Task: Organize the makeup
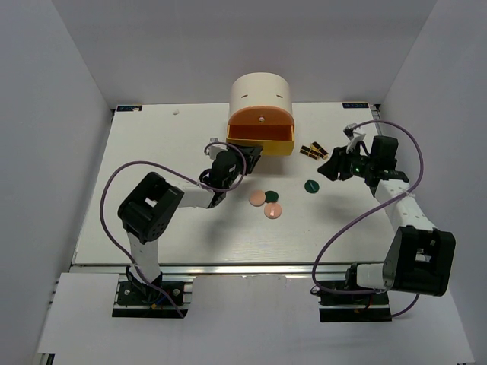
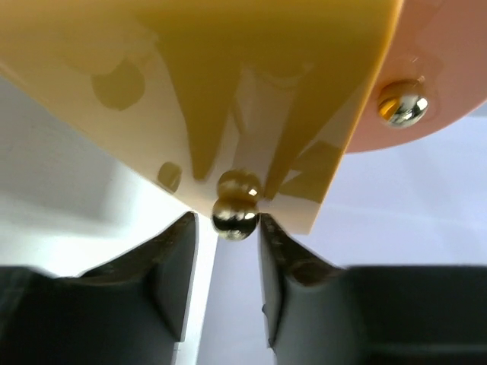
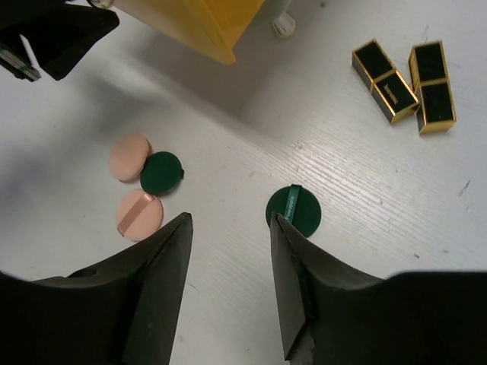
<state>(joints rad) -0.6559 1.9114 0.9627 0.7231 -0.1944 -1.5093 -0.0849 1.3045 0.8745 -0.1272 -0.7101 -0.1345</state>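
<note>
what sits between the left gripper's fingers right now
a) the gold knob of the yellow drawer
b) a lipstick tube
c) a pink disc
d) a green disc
a: the left wrist view shows the gold knob on the front of the yellow drawer between the two fingers of the left gripper.

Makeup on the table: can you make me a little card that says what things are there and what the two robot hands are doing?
Pink discs: two, lying flat on the table
Dark green discs: two, one right beside the pink ones, one alone near the right gripper
Lipstick tubes: two, black and gold, lying side by side
Cabinet: cream, with its yellow drawer pulled out
Left gripper: jaws on either side of the drawer's gold knob
Right gripper: open, holding nothing
</note>
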